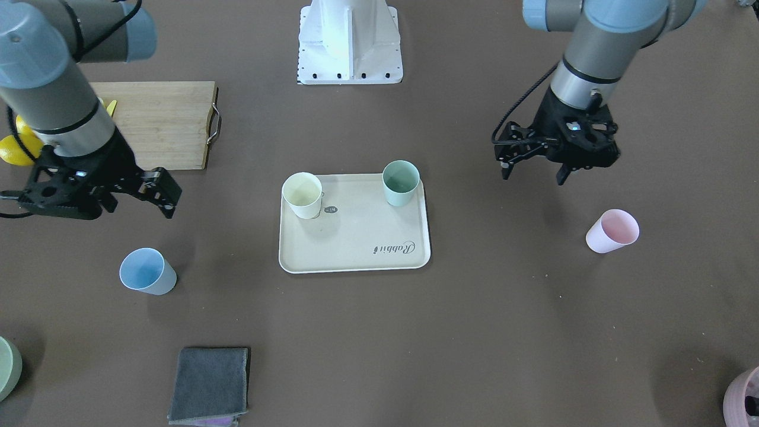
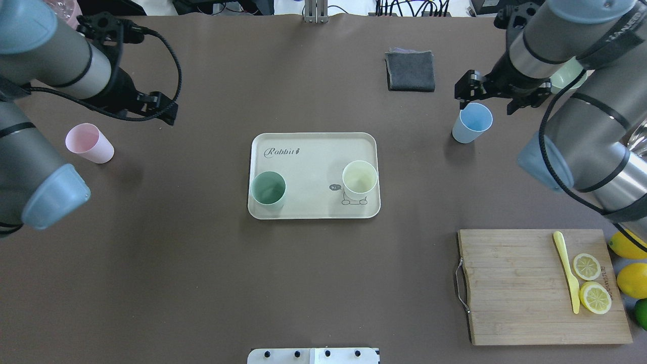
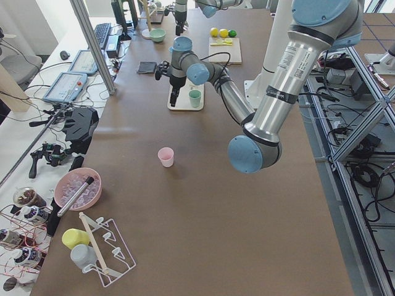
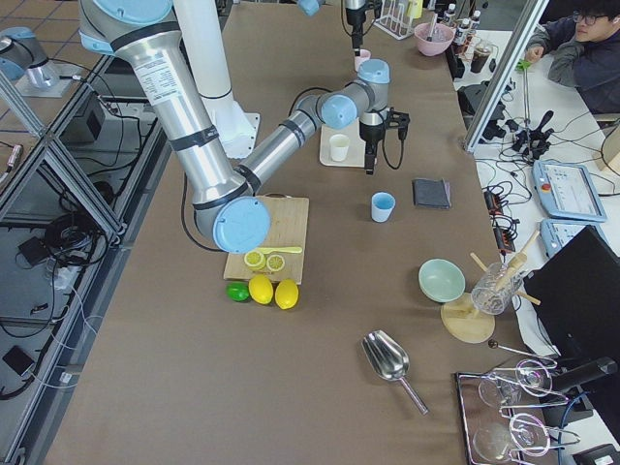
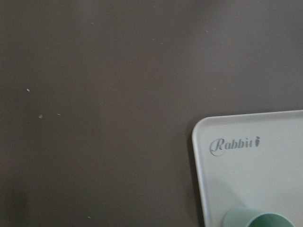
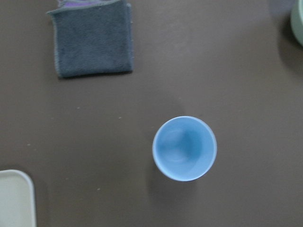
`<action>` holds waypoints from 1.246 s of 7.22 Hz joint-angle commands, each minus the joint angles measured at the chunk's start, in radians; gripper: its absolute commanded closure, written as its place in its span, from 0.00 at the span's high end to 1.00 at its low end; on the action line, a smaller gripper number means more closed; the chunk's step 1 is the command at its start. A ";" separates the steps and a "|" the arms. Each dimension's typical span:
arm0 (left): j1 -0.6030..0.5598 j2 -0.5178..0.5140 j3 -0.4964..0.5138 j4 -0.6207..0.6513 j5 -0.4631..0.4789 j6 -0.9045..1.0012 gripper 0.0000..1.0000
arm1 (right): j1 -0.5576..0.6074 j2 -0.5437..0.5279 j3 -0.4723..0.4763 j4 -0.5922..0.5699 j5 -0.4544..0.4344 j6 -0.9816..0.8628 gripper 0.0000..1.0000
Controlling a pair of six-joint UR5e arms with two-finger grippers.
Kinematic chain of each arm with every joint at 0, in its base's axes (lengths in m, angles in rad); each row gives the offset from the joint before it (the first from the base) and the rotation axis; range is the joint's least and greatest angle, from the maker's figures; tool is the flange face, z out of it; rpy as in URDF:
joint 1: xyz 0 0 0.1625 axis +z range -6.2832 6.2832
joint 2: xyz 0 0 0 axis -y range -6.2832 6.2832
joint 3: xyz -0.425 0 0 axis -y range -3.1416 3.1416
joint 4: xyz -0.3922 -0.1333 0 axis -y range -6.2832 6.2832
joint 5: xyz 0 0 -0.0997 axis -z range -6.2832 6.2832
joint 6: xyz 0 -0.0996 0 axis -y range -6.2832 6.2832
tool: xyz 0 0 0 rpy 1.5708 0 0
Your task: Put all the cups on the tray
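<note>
Working by the overhead view: the tray (image 2: 313, 151) sits mid-table with the mint green cup (image 2: 268, 189) at its 7 o'clock corner and the pale yellow cup (image 2: 359, 179) at its 5 o'clock corner, both upright; two cups are not yet on it. The light blue cup (image 2: 472, 123) stands upright on the table at 2 o'clock from the tray; the pink cup (image 2: 89, 143) stands at 9 o'clock, well apart.

The right gripper (image 2: 486, 106) hangs well above the blue cup with its jaws spread and nothing between them; its wrist camera looks straight into the cup's mouth. The left gripper (image 1: 532, 177) hovers near the pink cup, jaws likewise apart and empty.

I judge these tumblers light, stiff and easy to tip; the tapered matte wall may slide in a squeeze, so I would pinch one wall at the rim, or span the body low down.

The grey cloth (image 2: 410, 71) lies at 11 o'clock from the blue cup, off the line to the tray; the cutting board (image 2: 530, 288) with its lemon slices (image 2: 591, 280) is away at 5 o'clock. The seated cups are what I must avoid, so I would aim for the bare 12 o'clock half.
</note>
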 commanded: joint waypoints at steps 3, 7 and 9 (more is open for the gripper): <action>-0.239 0.138 0.261 -0.247 -0.119 0.397 0.98 | 0.116 -0.084 -0.158 0.127 0.019 -0.231 0.99; -0.238 0.146 0.575 -0.624 -0.135 0.382 0.98 | 0.115 -0.077 -0.285 0.294 0.055 -0.218 0.95; -0.234 0.166 0.528 -0.626 -0.199 0.273 0.98 | 0.115 -0.081 -0.273 0.294 0.057 -0.209 0.95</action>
